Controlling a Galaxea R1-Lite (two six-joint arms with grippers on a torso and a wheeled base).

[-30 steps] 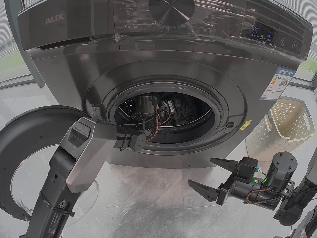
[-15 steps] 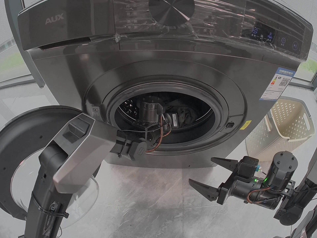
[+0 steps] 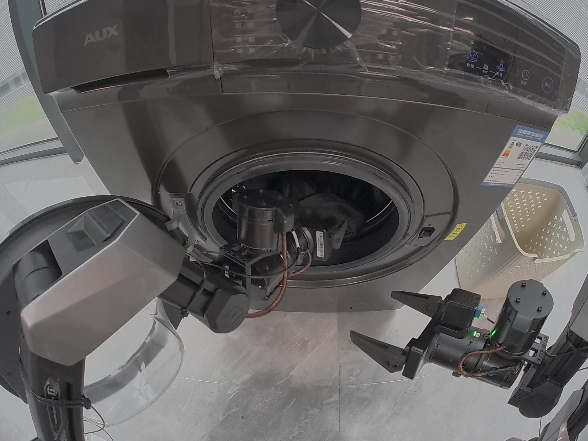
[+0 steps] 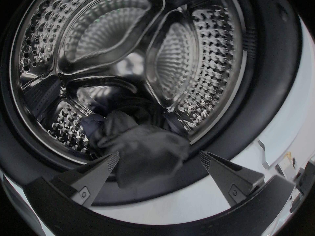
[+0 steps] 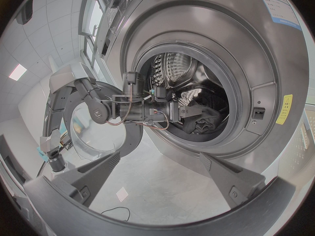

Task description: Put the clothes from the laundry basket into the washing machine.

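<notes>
I am looking down at a grey front-loading washing machine (image 3: 306, 124) standing on a pale stone-patterned floor (image 3: 294, 369); its round door (image 3: 37, 264) stands open on the robot's left, the clear glass bowl (image 3: 141, 362) of the door facing outward.

The left arm is stretched into the round mouth of the machine; the left end effector (image 4: 158, 155) sits just at the rubber rim of the drum (image 4: 183, 66), its two dark pointed fingers spread wide apart and gripping nothing.

The clothes (image 4: 144, 148) are a crumpled heap of dark fabric lying at the bottom of the shiny perforated steel drum, near its front edge; in the left wrist view the heap lies just beyond the parted fingertips, and I cannot tell whether they touch it; from the right wrist view the same heap shows draped low inside the opening, just past the left arm's fingers.

The right end effector (image 3: 373, 316) hangs low in front of the machine, over the floor and well apart from the opening; its fingers are also spread wide, with nothing between them.

A cream laundry basket (image 3: 539, 228) with perforated walls sits on the floor just beside the machine, on the robot's right.
</notes>
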